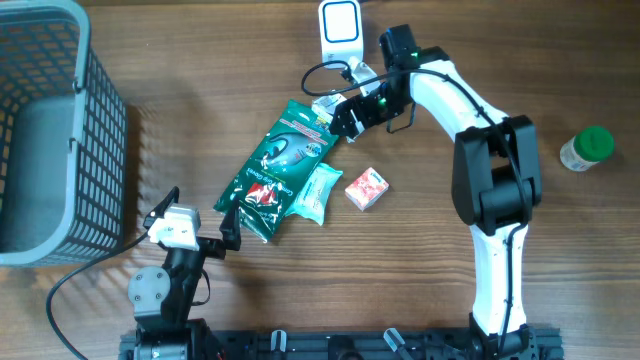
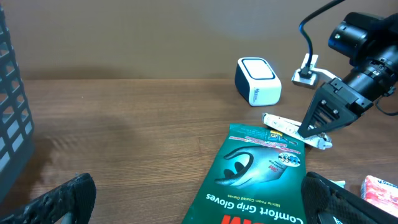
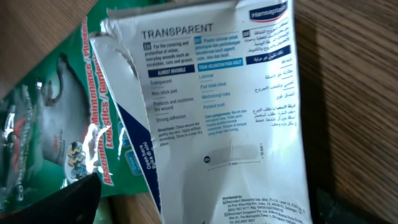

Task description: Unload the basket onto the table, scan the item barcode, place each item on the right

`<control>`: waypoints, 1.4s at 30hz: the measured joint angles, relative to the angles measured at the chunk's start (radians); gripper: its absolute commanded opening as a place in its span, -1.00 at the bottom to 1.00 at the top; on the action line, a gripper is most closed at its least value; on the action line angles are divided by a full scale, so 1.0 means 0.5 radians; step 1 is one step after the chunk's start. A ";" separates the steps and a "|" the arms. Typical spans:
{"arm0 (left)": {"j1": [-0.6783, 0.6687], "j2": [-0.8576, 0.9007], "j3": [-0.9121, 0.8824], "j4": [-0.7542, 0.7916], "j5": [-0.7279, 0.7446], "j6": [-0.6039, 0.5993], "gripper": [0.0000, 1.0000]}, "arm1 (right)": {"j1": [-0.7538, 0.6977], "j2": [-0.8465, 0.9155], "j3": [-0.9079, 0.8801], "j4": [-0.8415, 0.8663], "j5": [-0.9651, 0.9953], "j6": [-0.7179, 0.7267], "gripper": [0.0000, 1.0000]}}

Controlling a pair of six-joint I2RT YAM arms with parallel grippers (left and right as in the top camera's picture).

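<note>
A white plaster packet (image 3: 224, 106) with printed text fills the right wrist view, lying partly over the green gloves pack (image 3: 56, 124). My right gripper (image 3: 214, 200) stands open, a finger on each side of the packet's lower end. From overhead, the right gripper (image 1: 340, 115) is at the packet (image 1: 322, 104), just below the white scanner (image 1: 340, 22). The left wrist view shows the scanner (image 2: 257, 81), the packet (image 2: 287, 126) and the gloves pack (image 2: 261, 180). My left gripper (image 1: 195, 225) is open and empty at the gloves pack's near-left corner.
A grey basket (image 1: 100, 130) stands at the left. A pale green pouch (image 1: 318, 190) and a small red and white box (image 1: 366, 188) lie beside the gloves pack. A green-lidded bottle (image 1: 587, 148) is at the far right. The right wrist camera's cable (image 1: 325, 72) loops near the right gripper.
</note>
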 measured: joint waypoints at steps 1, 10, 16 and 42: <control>0.000 0.000 0.000 0.000 0.000 0.001 1.00 | 0.017 -0.001 0.005 0.001 0.052 0.004 0.76; 0.000 0.000 0.000 -0.001 0.000 0.000 1.00 | 0.169 -0.008 0.020 0.111 0.719 0.214 -0.25; 0.000 0.000 0.000 0.000 0.000 0.000 1.00 | 0.176 -0.008 0.086 -0.011 1.073 0.312 -0.38; 0.000 0.000 0.000 0.000 0.000 0.000 1.00 | 0.777 -0.356 0.266 0.188 2.393 -0.043 -0.47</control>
